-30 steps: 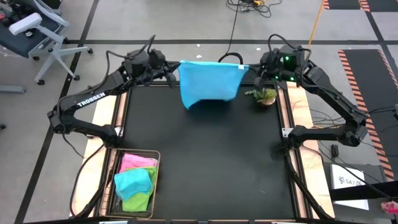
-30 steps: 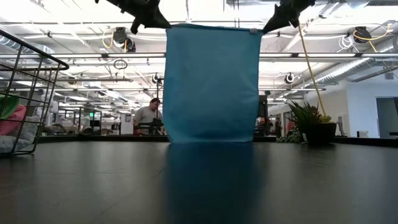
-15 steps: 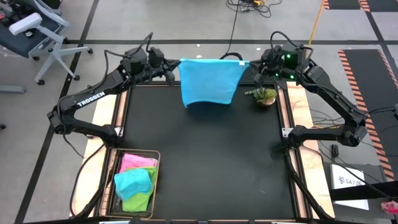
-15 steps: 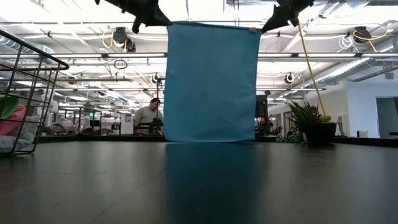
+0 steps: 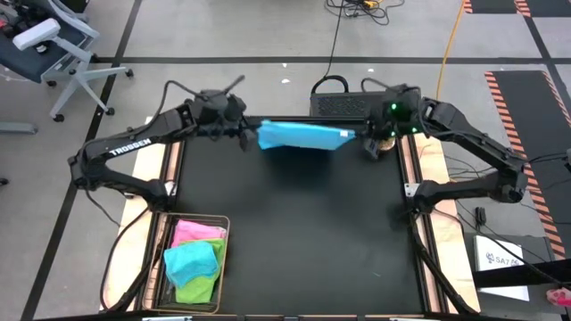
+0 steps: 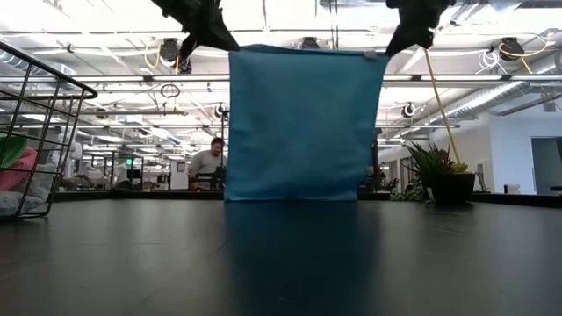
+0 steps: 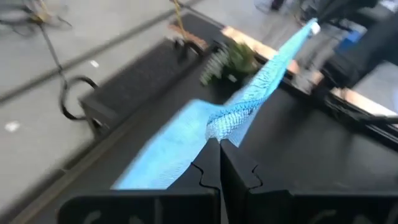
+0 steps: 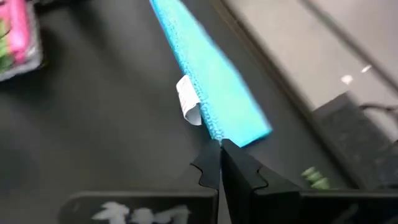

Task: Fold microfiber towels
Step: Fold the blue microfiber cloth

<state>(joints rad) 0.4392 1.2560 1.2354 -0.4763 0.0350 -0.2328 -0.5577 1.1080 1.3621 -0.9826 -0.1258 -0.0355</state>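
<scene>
A black bench (image 5: 294,232). A wire mesh basket (image 5: 223,259) sits at its near left corner; a small potted plant (image 6: 443,175) stands at the far right edge.

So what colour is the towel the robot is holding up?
Light blue towel; the low view shows it best.

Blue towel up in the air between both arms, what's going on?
Both arms hold one light blue towel stretched between them by its top corners, the left gripper shut on one, the right gripper on the other. It hangs over the far part of the black table, its bottom edge at or just above the surface. A wire basket at the near left corner holds more towels. A potted plant sits by the right arm.
</scene>
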